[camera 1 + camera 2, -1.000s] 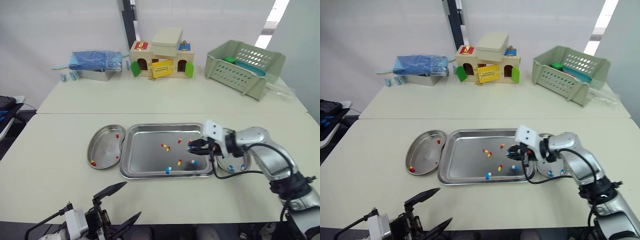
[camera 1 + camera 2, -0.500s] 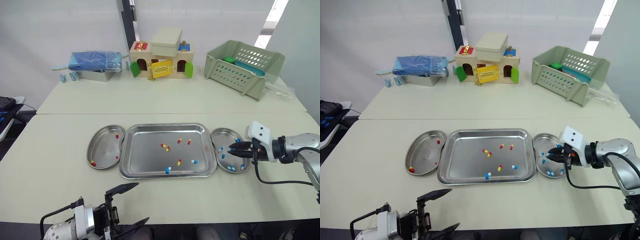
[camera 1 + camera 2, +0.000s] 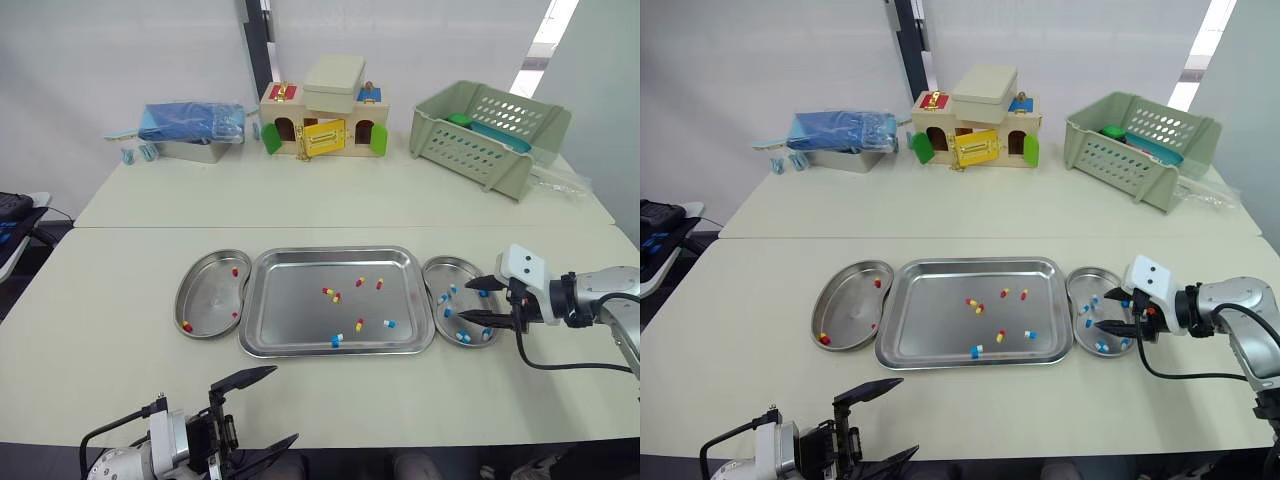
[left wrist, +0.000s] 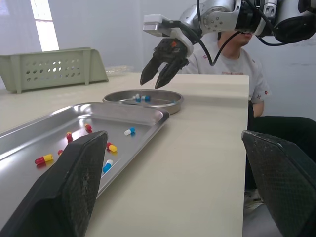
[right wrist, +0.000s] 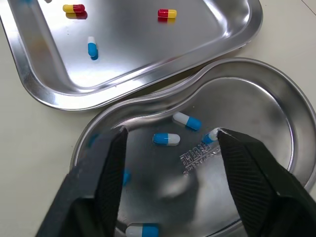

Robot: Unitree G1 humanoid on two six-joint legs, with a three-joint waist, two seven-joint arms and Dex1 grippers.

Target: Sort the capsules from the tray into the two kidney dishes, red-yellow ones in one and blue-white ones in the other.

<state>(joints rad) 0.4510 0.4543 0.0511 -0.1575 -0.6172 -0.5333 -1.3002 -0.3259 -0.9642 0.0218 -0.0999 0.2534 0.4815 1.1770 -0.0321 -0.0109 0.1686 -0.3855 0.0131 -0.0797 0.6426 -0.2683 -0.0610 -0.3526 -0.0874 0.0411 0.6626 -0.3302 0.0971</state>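
A steel tray (image 3: 290, 305) in the middle of the table holds several red-yellow capsules (image 3: 330, 294) and two blue-white capsules (image 3: 388, 323). Left of it, a kidney dish (image 3: 210, 290) holds red-yellow capsules. The kidney dish (image 3: 447, 260) on the right holds several blue-white capsules (image 5: 166, 139). My right gripper (image 3: 468, 302) hovers open just over that right dish with nothing between its fingers (image 5: 247, 173). My left gripper (image 3: 283, 405) hangs open near the table's front edge, well short of the tray.
Along the back of the far table stand a blue bundle on a metal box (image 3: 190, 125), a wooden toy house (image 3: 322, 120) and a green basket (image 3: 490, 130). A person (image 4: 232, 54) sits beyond the right end of the table.
My right gripper left the tray's right part, swung out over the right kidney dish while shut, then opened there. The left gripper stayed near the front edge.
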